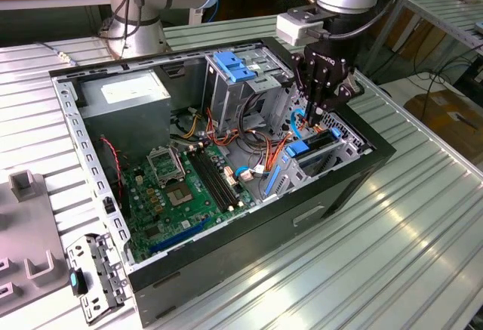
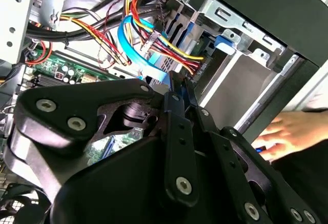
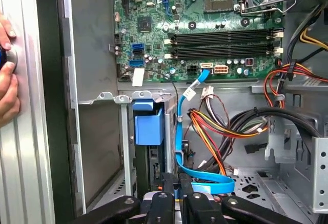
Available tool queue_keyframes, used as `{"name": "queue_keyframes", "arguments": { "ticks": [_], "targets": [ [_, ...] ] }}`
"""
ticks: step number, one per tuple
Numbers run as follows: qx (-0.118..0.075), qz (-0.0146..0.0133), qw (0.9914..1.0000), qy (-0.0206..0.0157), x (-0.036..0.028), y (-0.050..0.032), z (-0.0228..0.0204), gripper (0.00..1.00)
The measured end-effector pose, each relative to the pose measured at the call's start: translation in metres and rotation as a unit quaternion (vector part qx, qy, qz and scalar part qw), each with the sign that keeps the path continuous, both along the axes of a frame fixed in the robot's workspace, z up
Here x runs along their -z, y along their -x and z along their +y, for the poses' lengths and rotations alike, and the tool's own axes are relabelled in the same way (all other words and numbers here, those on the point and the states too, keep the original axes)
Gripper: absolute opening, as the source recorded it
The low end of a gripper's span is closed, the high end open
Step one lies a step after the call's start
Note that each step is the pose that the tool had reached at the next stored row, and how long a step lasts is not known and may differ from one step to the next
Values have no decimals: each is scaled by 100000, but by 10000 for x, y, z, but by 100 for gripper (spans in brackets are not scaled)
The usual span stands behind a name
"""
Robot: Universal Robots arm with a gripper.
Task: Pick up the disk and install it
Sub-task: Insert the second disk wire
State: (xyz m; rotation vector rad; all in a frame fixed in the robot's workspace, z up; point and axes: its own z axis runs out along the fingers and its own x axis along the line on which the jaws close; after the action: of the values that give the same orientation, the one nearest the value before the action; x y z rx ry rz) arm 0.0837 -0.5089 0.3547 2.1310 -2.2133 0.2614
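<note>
The disk (image 1: 317, 146) stands on edge in the drive bay at the case's corner on the exterior view's right, with its blue carrier tab (image 1: 299, 149) facing the motherboard. In the first wrist view the disk's dark edge (image 3: 149, 168) runs down from the blue tab (image 3: 148, 125) into the bay. My gripper (image 1: 312, 121) hangs just above the bay, shut, its fingertips (image 3: 165, 199) close beside the disk's end. A flat blue cable (image 3: 180, 147) runs right past the gripper (image 3: 178, 193). In the second wrist view the gripper (image 2: 177, 85) has its fingers pressed together.
The open computer case (image 1: 362, 165) holds a green motherboard (image 1: 181, 186), a grey power supply (image 1: 124, 102) and an upper drive cage (image 1: 241, 81) with bundled wires (image 3: 225, 126). A person's hand (image 3: 6, 75) rests on the ribbed table (image 1: 423, 217) beside the case. A loose bracket (image 1: 94, 273) lies outside.
</note>
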Motion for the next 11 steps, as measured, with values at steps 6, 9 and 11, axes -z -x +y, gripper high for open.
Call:
{"name": "queue_keyframes", "arguments": {
  "ticks": [6, 9, 11],
  "targets": [
    [0, -99, 99999, -393, 1, 3, -20, 16],
    [1, -101, 99999, -394, 1, 3, -20, 16],
    [0, -104, 99999, -400, 1, 3, -20, 16]
  ]
}}
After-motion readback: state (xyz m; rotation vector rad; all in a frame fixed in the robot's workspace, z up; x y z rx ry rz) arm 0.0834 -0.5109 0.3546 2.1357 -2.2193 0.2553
